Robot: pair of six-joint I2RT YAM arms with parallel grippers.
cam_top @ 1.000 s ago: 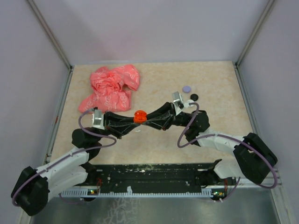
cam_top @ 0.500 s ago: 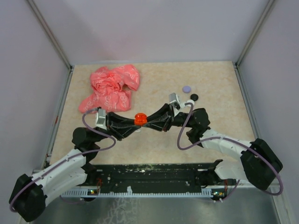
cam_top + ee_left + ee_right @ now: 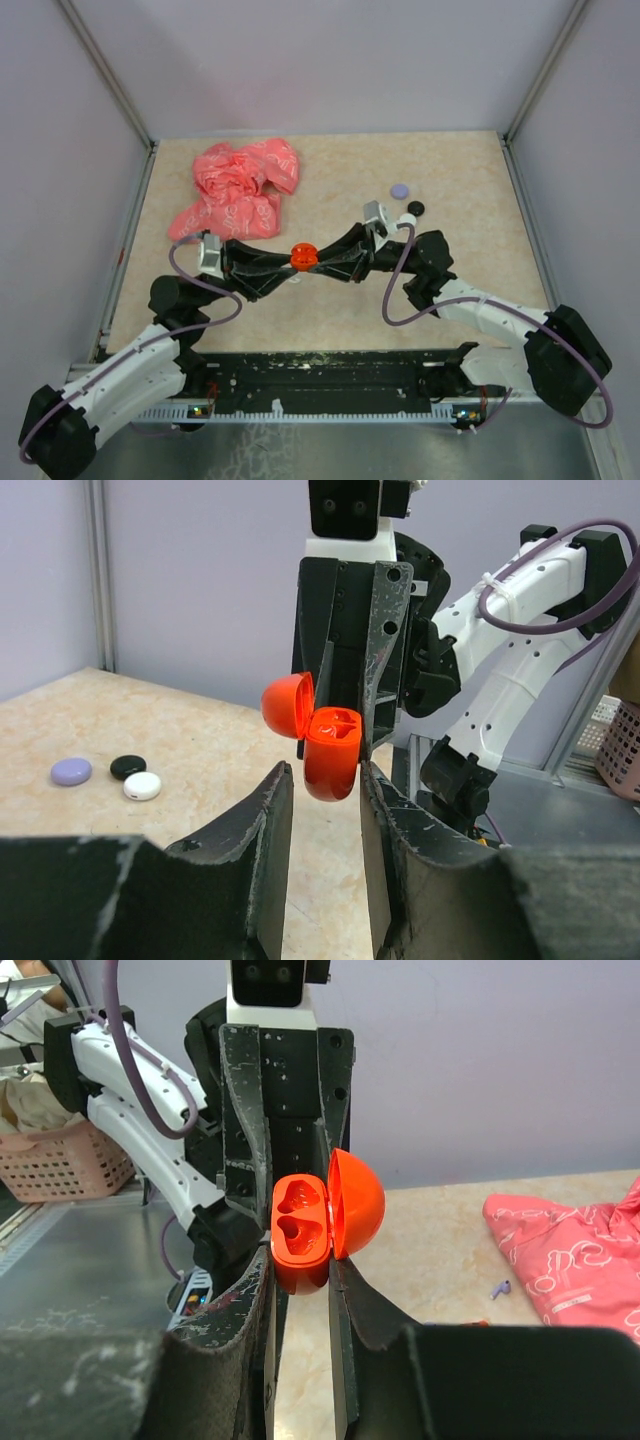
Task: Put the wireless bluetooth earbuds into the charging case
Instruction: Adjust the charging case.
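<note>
An orange-red charging case (image 3: 302, 254), lid open and both sockets empty, hangs above the table between my two grippers. My right gripper (image 3: 301, 1265) is shut on its lower body (image 3: 301, 1235). My left gripper (image 3: 326, 768) faces it from the other side. Its fingertips flank the case bottom (image 3: 330, 765): the right finger touches it and a narrow gap shows at the left finger. A pale purple earbud (image 3: 500, 1288) and a red piece (image 3: 478, 1323) lie on the table in the right wrist view. Other earbuds are hidden.
A crumpled pink bag (image 3: 240, 187) lies at the back left and also shows in the right wrist view (image 3: 580, 1250). A purple (image 3: 400, 189), a black (image 3: 415, 207) and a white (image 3: 142, 786) round disc lie at the back right. Walls enclose the table.
Both grippers and the case have shifted very slightly towards me and to the right. The case stays open between them.
</note>
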